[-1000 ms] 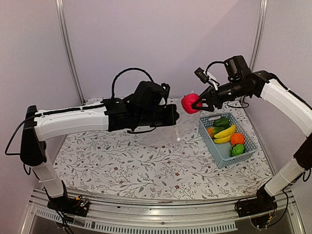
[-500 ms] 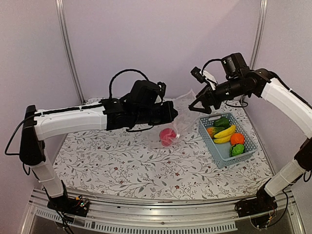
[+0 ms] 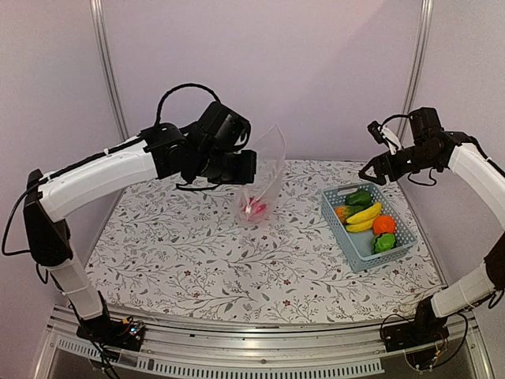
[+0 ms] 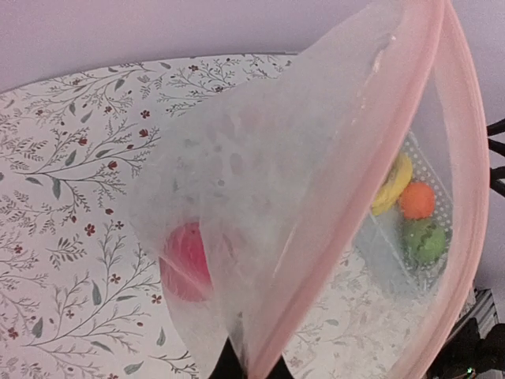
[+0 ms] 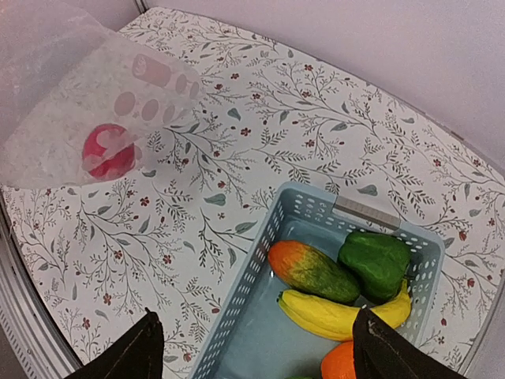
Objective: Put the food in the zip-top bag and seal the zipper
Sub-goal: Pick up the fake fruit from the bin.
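My left gripper is shut on the mouth edge of the clear zip-top bag and holds it up above the table. The pink zipper runs along the open mouth from the pinched point at my left gripper. A red-pink fruit lies in the bag's bottom. My right gripper hangs open and empty over the blue basket, its fingers spread wide. In the basket lie a green pepper, a carrot-like piece, a banana and an orange.
A green striped melon lies at the basket's near end. The basket stands at the right of the floral tablecloth. White walls and metal posts close in the back and sides.
The right gripper opened and dropped the red-pink fruit into the bag, then drew back right over the basket. The left arm raised the bag and shifted left.
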`<state>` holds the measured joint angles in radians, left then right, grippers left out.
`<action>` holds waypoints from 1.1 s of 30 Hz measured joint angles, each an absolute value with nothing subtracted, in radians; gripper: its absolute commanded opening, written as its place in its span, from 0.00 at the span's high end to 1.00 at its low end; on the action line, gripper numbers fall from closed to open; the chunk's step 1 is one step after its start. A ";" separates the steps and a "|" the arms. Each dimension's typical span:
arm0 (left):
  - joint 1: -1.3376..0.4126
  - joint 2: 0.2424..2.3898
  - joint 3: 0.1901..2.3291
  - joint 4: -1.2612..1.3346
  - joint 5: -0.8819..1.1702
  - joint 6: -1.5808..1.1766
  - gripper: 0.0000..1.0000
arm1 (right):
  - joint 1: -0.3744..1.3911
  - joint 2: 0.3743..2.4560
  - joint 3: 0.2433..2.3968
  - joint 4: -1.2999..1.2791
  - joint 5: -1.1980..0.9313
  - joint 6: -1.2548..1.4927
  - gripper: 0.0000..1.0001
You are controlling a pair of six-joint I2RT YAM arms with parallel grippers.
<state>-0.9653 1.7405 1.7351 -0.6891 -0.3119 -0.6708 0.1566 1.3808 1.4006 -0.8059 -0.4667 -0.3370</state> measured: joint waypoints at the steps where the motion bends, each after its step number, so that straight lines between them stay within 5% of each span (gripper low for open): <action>1: -0.965 1.733 1.741 -0.722 -0.329 -0.653 1.00 | 0.142 1.381 1.372 -0.807 -0.467 -0.340 0.24; 12: -0.954 1.653 1.893 -1.023 -0.386 -0.528 1.00 | 0.078 1.365 1.160 -0.812 -0.352 -0.482 0.41; 23: -0.954 1.711 1.827 -0.989 -0.299 -0.498 1.00 | 0.078 1.354 1.035 -0.933 -0.175 -0.630 0.23; 33: -0.954 1.771 1.803 -0.928 -0.232 -0.490 1.00 | 0.078 1.368 0.982 -0.964 -0.122 -0.613 0.18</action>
<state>-0.9543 1.7714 1.8027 -0.9283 -0.2321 -0.4896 0.0776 1.3682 0.9825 -0.9642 -0.1223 -0.6128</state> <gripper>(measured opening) 0.004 0.804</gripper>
